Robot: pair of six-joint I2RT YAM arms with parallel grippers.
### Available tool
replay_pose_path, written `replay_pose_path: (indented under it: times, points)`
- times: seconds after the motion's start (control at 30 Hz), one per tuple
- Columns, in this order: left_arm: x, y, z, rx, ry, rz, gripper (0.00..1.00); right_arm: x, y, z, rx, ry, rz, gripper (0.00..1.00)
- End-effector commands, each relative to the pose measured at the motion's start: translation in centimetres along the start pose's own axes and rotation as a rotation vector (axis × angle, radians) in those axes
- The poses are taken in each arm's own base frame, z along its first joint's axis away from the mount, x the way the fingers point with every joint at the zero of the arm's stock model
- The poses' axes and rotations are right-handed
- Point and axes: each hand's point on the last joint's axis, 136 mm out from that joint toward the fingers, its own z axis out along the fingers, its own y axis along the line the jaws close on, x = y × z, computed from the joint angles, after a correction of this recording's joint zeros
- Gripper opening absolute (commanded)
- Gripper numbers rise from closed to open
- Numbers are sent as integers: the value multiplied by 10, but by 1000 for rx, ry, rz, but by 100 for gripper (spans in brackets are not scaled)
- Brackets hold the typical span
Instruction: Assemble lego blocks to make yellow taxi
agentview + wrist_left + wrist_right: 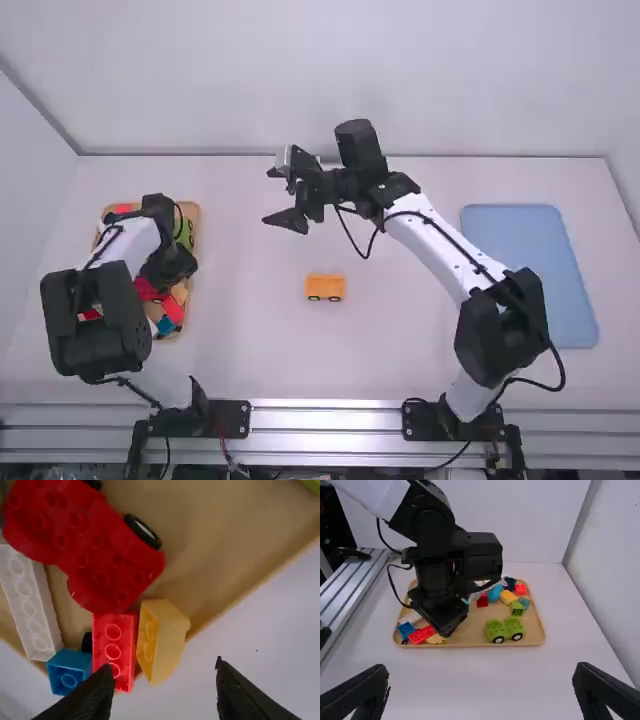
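Over tray (197, 214), L gripper (170, 266) unclenched, red blk (114, 647) beside yellow blk (170, 637); R gripper (272, 196) unclenched.

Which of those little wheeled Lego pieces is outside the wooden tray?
The yellow-orange wheeled piece, sitting on the white table. The green wheeled piece and the red wheeled piece are both inside the wooden tray.

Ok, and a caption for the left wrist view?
The left gripper, open, over a tan tray where a yellow block lies beside a red brick, studs showing.
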Motion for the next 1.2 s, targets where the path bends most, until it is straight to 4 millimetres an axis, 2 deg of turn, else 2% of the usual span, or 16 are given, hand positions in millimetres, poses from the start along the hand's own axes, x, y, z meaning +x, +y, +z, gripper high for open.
replay_pose_path:
  times: [0.0, 0.53, 0.83, 1.0, 1.13, 1.17]
  points:
    - [11, 9, 9, -35, 27, -5, 53, -12, -4, -3, 7, -16, -20, 98]
    - [19, 16, 26, -58, 15, -5, 48, -12, -4, -2, 7, -15, -18, 98]
    - [21, 16, 35, -51, 2, -20, 34, -12, -4, -2, 9, -15, 6, 98]
    - [20, 15, 36, -43, -5, -22, 34, -12, -4, -2, 7, -15, 6, 98]
    - [25, 22, 37, -73, 7, -54, 33, -12, -4, -3, 9, -15, 6, 98]
    - [24, 31, 35, -126, -7, -100, 31, -12, -4, -3, 8, -15, 6, 98]
